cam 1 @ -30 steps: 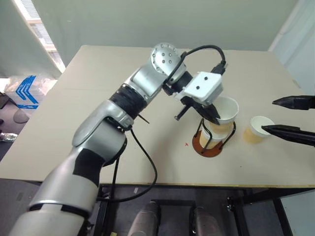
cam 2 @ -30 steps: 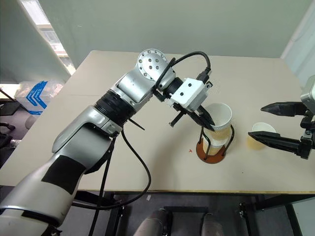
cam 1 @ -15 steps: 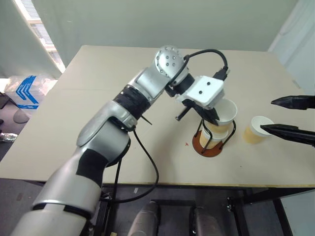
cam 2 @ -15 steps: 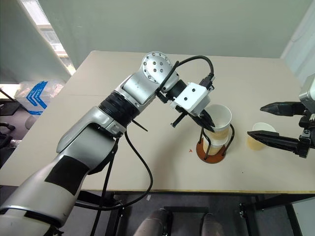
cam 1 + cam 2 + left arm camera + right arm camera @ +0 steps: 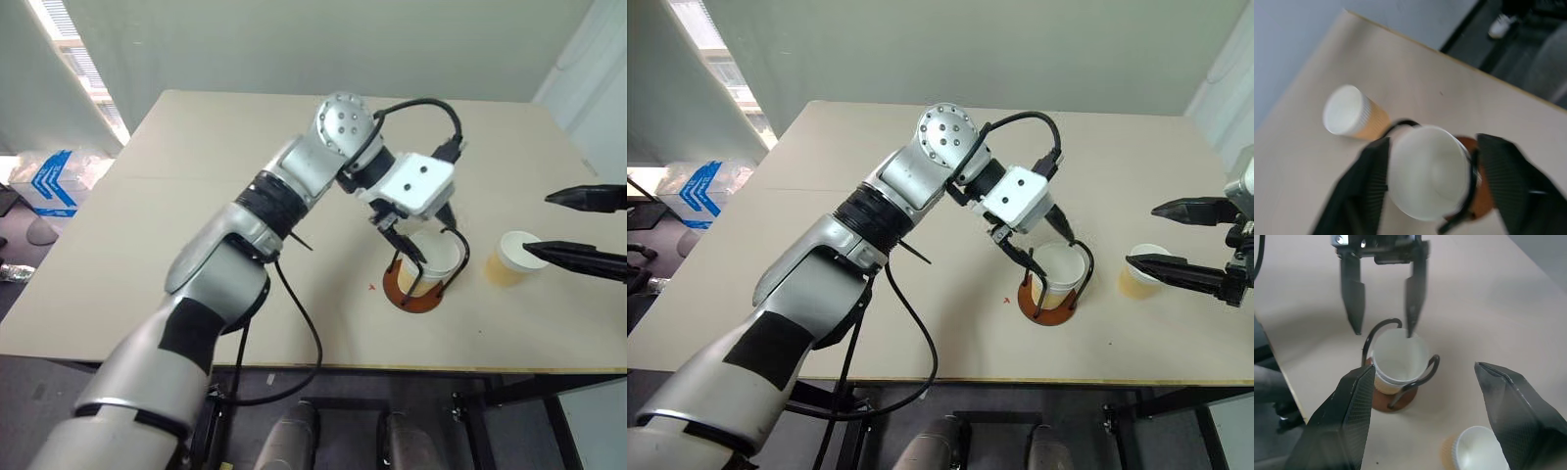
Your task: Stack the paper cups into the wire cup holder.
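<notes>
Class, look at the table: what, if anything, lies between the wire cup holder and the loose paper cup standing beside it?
Nothing: only bare table separates the wire cup holder from the loose paper cup, as the left eye view shows.

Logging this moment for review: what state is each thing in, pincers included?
Black wire cup holder on its reddish-brown disc base: upright, holding stacked cups.
Tan paper cup with white inside, top of the stack: seated in the holder, released.
Lone tan paper cup: upright on the beige table, outside the holder.
Left pincer: open, above the stack.
Right pincer: open, empty.
</notes>
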Available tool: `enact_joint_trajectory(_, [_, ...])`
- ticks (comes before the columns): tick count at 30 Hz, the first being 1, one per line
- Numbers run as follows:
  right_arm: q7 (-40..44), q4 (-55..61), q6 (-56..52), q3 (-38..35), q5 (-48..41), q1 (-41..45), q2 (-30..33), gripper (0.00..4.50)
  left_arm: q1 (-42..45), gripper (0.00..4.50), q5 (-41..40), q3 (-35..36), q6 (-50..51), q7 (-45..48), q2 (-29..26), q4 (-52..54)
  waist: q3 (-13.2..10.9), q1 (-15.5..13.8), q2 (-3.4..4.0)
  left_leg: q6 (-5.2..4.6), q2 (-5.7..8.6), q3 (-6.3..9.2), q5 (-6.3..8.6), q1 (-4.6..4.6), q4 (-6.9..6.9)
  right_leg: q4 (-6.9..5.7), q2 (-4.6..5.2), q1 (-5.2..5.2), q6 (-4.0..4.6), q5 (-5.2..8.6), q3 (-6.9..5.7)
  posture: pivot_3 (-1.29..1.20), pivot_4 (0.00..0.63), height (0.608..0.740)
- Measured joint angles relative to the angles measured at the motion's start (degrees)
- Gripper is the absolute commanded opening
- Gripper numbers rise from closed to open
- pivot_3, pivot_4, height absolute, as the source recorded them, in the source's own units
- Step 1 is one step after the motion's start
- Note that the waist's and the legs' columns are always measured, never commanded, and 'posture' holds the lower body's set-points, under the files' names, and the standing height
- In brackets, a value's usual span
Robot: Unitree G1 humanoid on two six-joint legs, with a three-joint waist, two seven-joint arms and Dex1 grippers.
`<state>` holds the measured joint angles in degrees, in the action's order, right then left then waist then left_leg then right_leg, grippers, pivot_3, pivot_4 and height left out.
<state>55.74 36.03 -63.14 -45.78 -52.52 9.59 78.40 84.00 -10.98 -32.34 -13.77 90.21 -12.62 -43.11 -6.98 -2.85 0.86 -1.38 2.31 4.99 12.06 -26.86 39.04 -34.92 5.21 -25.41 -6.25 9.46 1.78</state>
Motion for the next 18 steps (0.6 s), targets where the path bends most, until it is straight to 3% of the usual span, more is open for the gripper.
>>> enact_joint_trajectory(1, [0.0, -0.2, 0.9, 0.6, 1.0, 0.0, 0.0, 3.42, 0.0, 4.39, -0.1, 1.4, 0.7, -0.3, 0.2, -0.1, 0.0, 0.0, 0.00, 0.00, -0.01, -0.02, 0.00, 0.02, 0.00, 0.00, 0.00, 0.00, 0.00, 0.00, 0.00, 0.00, 0.150, 0.740])
enact_joint_trajectory(2, [-0.3, -0.4, 2.0, 1.9, 2.2, 0.0, 0.0, 3.42, 0.1, 4.46, -0.6, 3.3, 2.2, -0.7, 0.2, -0.3, 0.0, 0.0, 0.00, 0.00, -0.03, -0.05, 0.00, 0.04, 0.00, -0.02, 0.00, 0.00, 0.01, -0.01, 0.00, 0.00, 0.150, 0.740])
enact_joint_trajectory(8, [-1.4, -2.8, 9.9, 15.7, 11.2, -1.4, 1.3, 3.42, 0.6, 4.46, -4.1, 14.4, 13.7, -2.3, -5.0, 0.9, 0.0, 0.3, 0.09, -0.05, -0.08, -0.39, 0.02, 0.31, -0.06, -0.07, 0.00, 0.01, -0.01, -0.07, 0.08, 0.00, 0.150, 0.740])
enact_joint_trajectory(12, [-1.2, -8.8, 19.4, 30.1, 21.2, -0.2, 3.1, 3.42, -7.2, 4.46, -4.0, 17.3, 20.9, -3.2, -12.2, 7.3, 0.1, 0.8, 0.15, -0.13, -0.07, -0.55, 0.06, 0.68, -0.05, -0.06, -0.01, 0.31, -0.10, -0.06, 0.08, 0.00, 0.150, 0.740])
enact_joint_trajectory(18, [2.0, -18.3, 28.5, 45.6, 32.6, 11.0, 1.4, 3.42, -22.1, 4.46, -3.6, 18.9, 30.7, -6.8, -21.1, 23.8, 0.0, 1.0, 0.14, -0.20, -0.07, -0.57, 0.02, 0.72, 0.06, -0.03, 0.01, 0.39, -0.07, -0.16, 0.06, 0.00, 0.150, 0.740])
